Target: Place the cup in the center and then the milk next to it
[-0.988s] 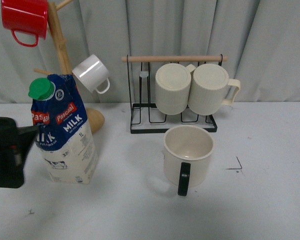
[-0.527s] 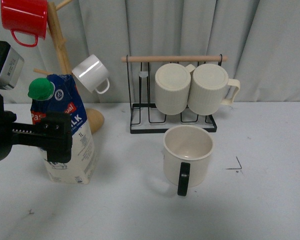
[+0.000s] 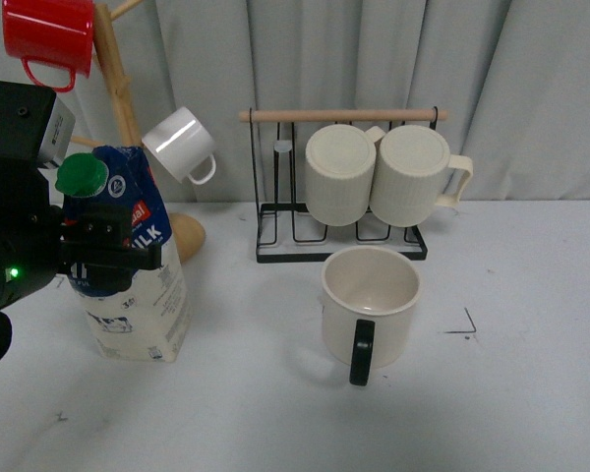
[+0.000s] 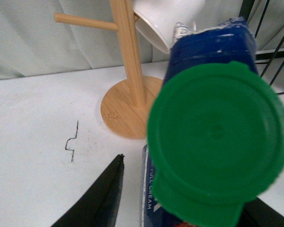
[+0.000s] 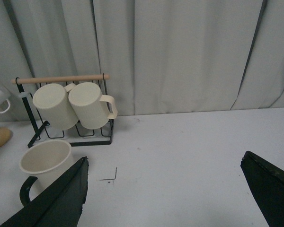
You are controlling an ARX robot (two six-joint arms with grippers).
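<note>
- The cup (image 3: 370, 300) stands upright about mid-table, so I judge its step done. The milk step is in hand.
- The left gripper (image 3: 108, 248) sits at the blue upper part of the milk (image 3: 138, 295), just under the green cap (image 4: 217, 137).
- Its jaws are parted and straddle the carton. In the left wrist view one finger shows a bare gap to the carton wall, and the other sits close against it. I read no firm clamp yet.
- The next move probably calls for closing squarely on the carton, lifting it without tipping it, and carrying it sideways to set it just beside the cup.
- The cup is well off to the right-arm side of these jaws, its black handle facing the robot.
- The right gripper (image 5: 164, 165) hangs wide open with nothing between its jaws. The cup is ahead and off to one side.
- Beyond the left jaws stand a wooden mug tree (image 3: 118, 108) and a wire rack (image 3: 339, 251).
</note>
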